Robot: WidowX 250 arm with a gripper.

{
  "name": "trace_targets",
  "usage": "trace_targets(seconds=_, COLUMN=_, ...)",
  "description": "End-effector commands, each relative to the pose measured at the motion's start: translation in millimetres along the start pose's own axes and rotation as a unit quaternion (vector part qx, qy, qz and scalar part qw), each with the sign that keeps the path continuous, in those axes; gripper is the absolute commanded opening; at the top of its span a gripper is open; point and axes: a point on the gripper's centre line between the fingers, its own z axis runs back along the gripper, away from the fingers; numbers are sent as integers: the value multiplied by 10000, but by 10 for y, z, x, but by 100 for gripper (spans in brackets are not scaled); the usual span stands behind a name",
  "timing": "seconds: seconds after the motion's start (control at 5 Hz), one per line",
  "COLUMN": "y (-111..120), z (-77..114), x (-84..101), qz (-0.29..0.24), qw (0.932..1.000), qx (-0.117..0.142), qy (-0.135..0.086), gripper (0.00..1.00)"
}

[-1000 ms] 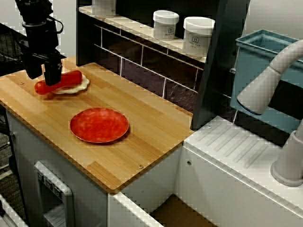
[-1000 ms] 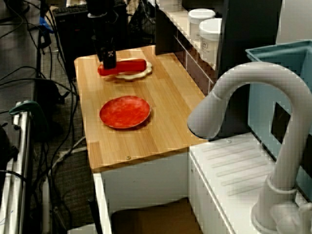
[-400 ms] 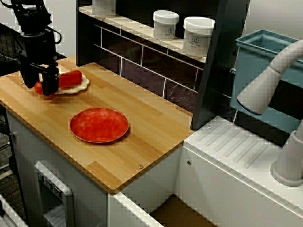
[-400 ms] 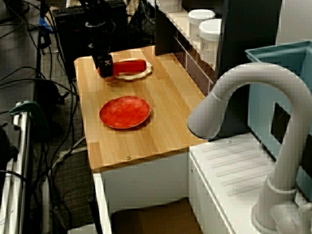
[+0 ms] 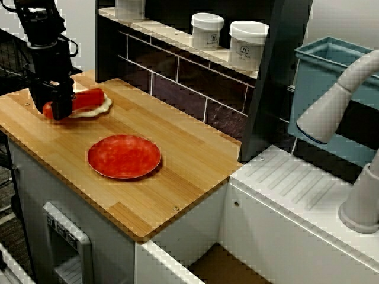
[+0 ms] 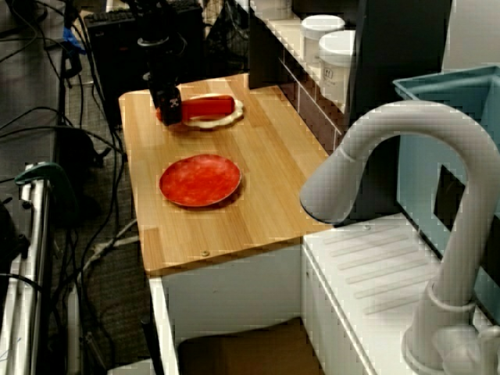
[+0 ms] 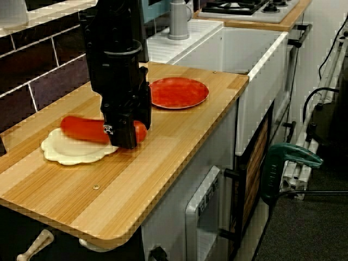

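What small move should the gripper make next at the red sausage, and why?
Probably close the jaws and confirm the grasp. The gripper sits low over one end of the red sausage, which lies flat across the cream plate. None of the views shows whether the jaws already pinch it.

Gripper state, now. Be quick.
Gripper: jaws straddle one end of the red sausage on the cream plate; whether they are clamped on it cannot be told.
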Motion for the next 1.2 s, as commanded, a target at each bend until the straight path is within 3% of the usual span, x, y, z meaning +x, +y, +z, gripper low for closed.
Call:
trace_targets(seconds=0.0, y=45, z=149, x=4, qz=-43, qw=9999, qx=49, qy=-156, gripper=0)
trace_targets(seconds=0.2, y=75, z=335, x=49, qz=-173, qw=9996, qx=-51, qy=-208, gripper=0)
trace_targets(seconds=0.4, y=11, z=667, x=105, qz=-616, qw=9975, qx=-231, qy=-276, gripper=0)
trace_targets(seconds=0.6, y=-98, z=926, x=45, qz=-1317, qw=9893, qx=-452, qy=-435, gripper=0)
trace_targets(seconds=0.8, y=-256, z=1008, x=-94, qz=-2056, qw=9752, qx=-431, qy=-691, gripper=0)
trace_targets(seconds=1.0, y=-432, z=953, x=-218, qz=-2573, qw=9629, qx=-509, qy=-642, gripper=0)
